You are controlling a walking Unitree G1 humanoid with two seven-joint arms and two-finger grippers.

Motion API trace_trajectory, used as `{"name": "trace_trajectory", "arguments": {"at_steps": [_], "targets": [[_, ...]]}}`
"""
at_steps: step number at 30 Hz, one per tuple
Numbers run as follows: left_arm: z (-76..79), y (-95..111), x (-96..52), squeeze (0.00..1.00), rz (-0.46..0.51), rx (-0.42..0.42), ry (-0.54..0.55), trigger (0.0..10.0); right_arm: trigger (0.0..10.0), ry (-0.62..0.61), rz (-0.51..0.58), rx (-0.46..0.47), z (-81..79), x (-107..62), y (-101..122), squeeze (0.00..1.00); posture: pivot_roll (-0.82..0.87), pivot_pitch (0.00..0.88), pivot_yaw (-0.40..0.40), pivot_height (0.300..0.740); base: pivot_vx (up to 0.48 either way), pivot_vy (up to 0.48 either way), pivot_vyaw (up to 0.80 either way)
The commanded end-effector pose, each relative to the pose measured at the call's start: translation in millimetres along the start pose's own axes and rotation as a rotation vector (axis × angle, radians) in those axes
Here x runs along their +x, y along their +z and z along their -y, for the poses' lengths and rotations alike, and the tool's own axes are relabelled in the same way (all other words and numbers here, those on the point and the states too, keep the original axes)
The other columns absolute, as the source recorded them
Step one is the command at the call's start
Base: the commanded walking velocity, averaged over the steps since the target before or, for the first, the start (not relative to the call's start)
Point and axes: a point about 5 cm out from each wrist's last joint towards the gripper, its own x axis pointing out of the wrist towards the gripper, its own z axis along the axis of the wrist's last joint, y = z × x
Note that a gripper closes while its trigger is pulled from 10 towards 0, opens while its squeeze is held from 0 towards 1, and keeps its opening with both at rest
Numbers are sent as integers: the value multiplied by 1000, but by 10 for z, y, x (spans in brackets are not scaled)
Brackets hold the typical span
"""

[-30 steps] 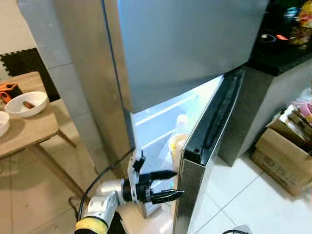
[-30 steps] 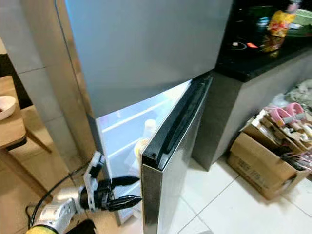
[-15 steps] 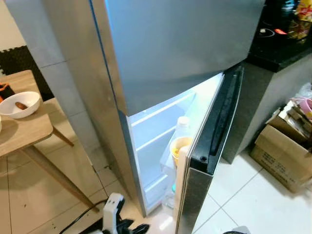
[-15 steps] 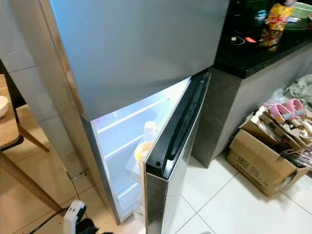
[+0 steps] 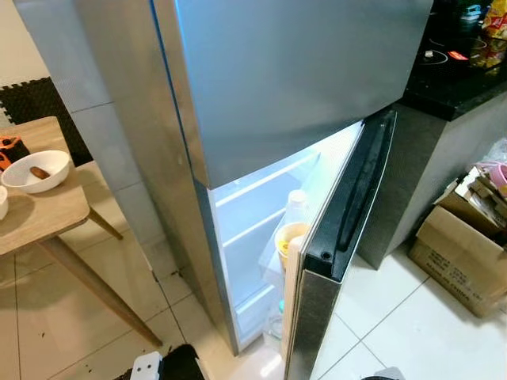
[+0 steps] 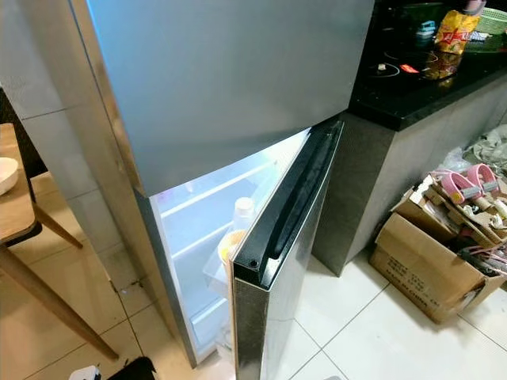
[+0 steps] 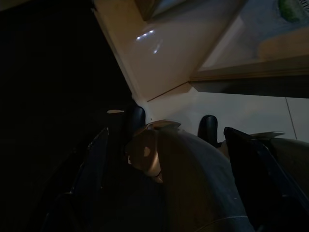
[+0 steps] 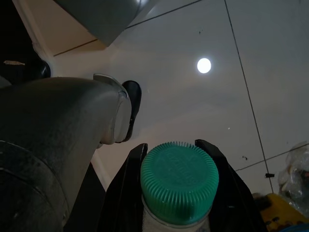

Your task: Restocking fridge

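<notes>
Below, the right gripper [image 8: 178, 193] hangs over the white tiled floor [image 8: 193, 106], its two black fingers [image 8: 126, 193] closed against the neck of a bottle with a green ribbed cap [image 8: 179, 180], the cap standing up between them. The left gripper [image 7: 169, 154] hangs low in shadow, fingers spread with nothing between them. Ahead of both, the fridge's lower door [image 5: 337, 237] stands ajar, and a capped bottle [image 5: 296, 204] and a yellow tub [image 5: 287, 237] sit inside its lit compartment.
</notes>
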Motion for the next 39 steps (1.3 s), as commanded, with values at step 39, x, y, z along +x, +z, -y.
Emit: {"name": "trace_trajectory", "arguments": {"at_steps": [39], "targets": [[144,-73,69,0,-21,40,32,10000,10000,7,-23,-20,-4,-6,-52,0,-55,0,-15,740,-337,0,0]]}}
